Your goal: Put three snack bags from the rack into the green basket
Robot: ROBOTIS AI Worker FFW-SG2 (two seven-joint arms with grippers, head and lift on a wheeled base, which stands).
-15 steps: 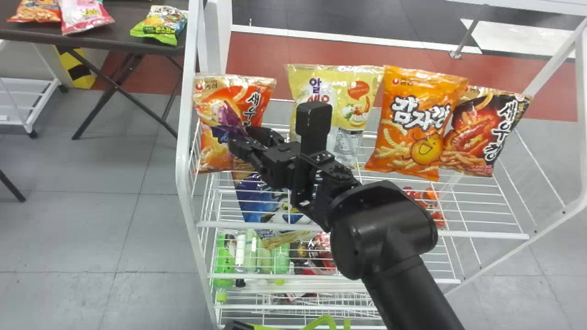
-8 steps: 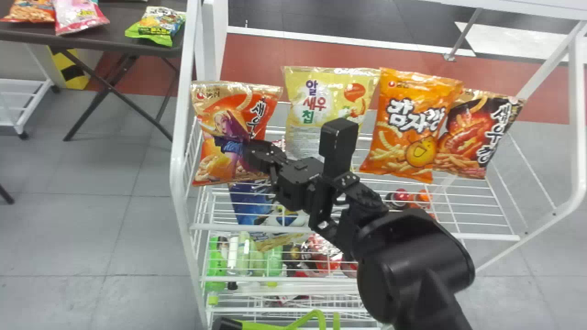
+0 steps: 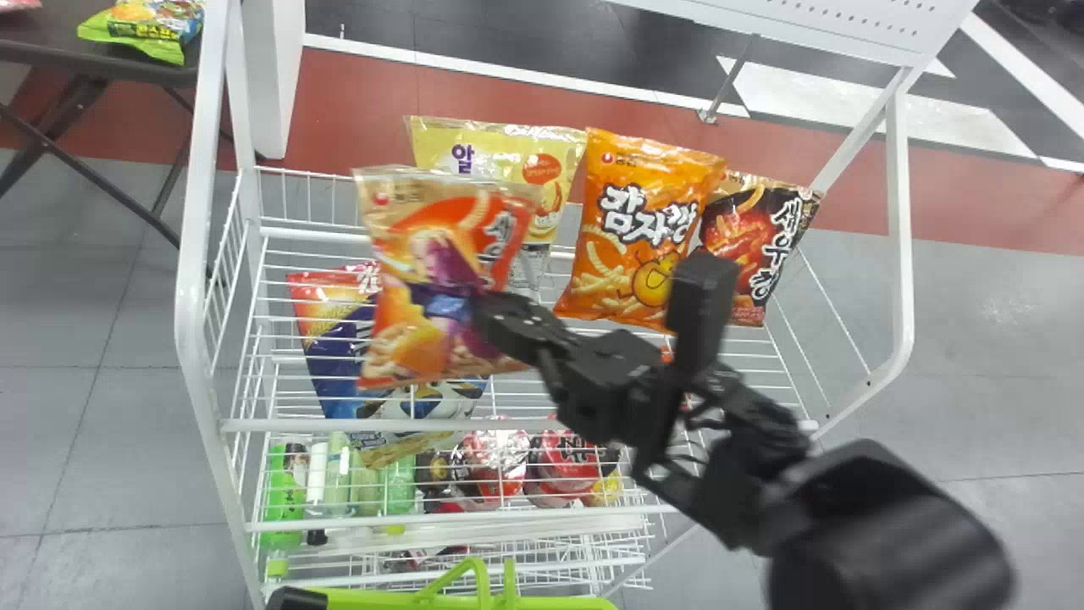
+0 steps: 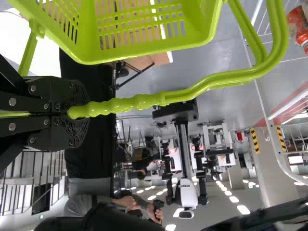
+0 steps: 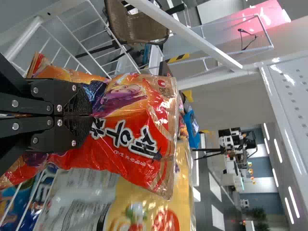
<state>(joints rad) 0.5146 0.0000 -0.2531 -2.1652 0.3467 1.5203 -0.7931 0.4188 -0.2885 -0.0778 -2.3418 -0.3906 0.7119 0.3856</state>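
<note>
Near rack's [image 3: 190, 313] left edge, right end effector [image 5: 90, 115] closed on red snack bag [image 5: 130, 134] (drop-off pending); left one [image 4: 79, 110] closed on basket handle [image 4: 139, 101]; bagged tally unclear.

a red-orange snack bag [image 3: 405, 335] is held upright at the rack [image 3: 190, 313].

Head cam fwd/down; wrist cams close-in; R shares rack [image 3: 271, 425], L basket [image 4: 89, 45] w/ head.
</note>
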